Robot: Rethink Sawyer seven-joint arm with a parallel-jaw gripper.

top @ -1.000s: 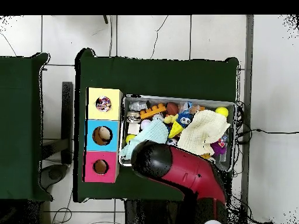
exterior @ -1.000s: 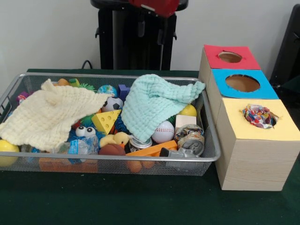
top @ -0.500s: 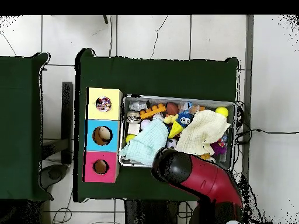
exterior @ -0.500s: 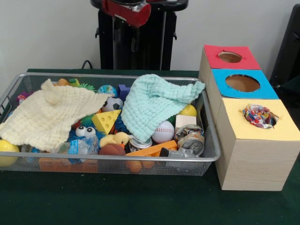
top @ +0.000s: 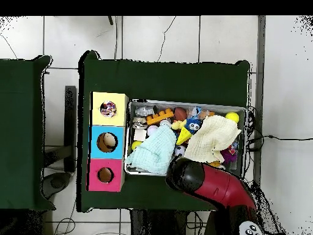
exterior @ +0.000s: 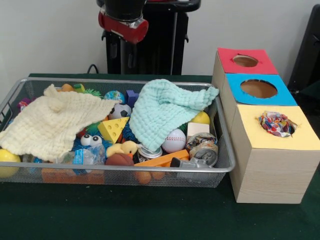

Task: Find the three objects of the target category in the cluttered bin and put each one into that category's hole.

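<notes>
A wire bin (exterior: 227,162) holds a jumble of toys partly covered by a mint cloth (exterior: 165,110) and a cream cloth (exterior: 50,122). Showing between them are a soccer ball (exterior: 120,110), a baseball (exterior: 174,140), a yellow ball (exterior: 201,118), a cheese wedge (exterior: 112,129), a duck (exterior: 123,148) and crushed cans (exterior: 202,147). Beside the bin stand a red box (exterior: 245,60), a blue box (exterior: 260,89) and a yellow box (exterior: 277,125), each with a hole on top. A colourful crumpled thing sits in the yellow box's hole. My gripper (exterior: 121,50) hangs behind the bin's far rim, above the table.
In the overhead view the red arm (top: 211,185) overhangs the bin's (top: 183,101) near rim beside the cream cloth (top: 211,138). Another yellow ball (exterior: 7,160) lies in the bin's front left corner. An orange block (exterior: 160,160) lies along the front wall.
The arm has swung away from above the mint cloth toward the cream cloth's side and has come lower. Everything in the bin stayed put.
</notes>
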